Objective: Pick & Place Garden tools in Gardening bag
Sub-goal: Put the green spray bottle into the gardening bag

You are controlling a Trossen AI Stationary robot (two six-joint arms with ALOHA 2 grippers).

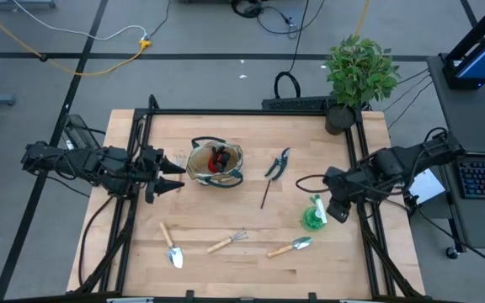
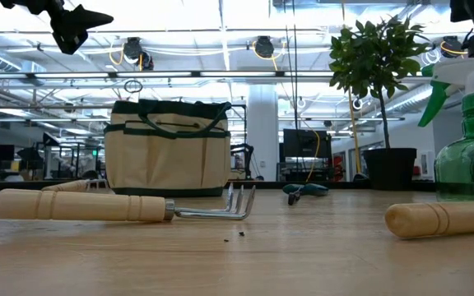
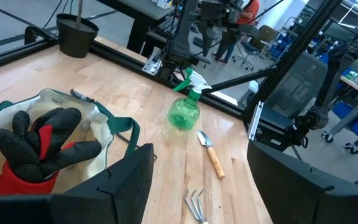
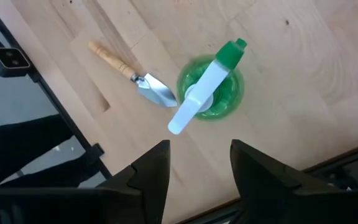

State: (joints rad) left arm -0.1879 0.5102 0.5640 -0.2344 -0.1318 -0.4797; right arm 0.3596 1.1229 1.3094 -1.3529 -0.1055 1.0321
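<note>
Two trowels (image 1: 173,248) (image 1: 290,247), one hand rake (image 1: 226,242) (nearest), one hand fork, one shears (image 1: 278,163), one spray bottle (image 1: 314,214) on the desk (image 1: 226,202); one glove (image 1: 218,160) in one bag (image 1: 215,164). Both arms' fingers (image 3: 123,186) (image 4: 148,171) gape, holding nothing.

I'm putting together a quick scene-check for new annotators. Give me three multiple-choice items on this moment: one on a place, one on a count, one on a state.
1. Where is the red-black glove?
A. inside the gardening bag
B. beside the potted plant
C. in the right gripper

2. How many wooden-handled tools lie on the table?
A. one
B. four
C. five

3. How does the green spray bottle stand?
A. tipped over
B. upright, untouched
C. lifted

Key: 1 A, the left wrist view shows it in the bag's mouth. 2 B, two trowels, a hand rake and a hand fork. 3 B, it stands free on the wood, the right gripper's open fingers above it.
</note>
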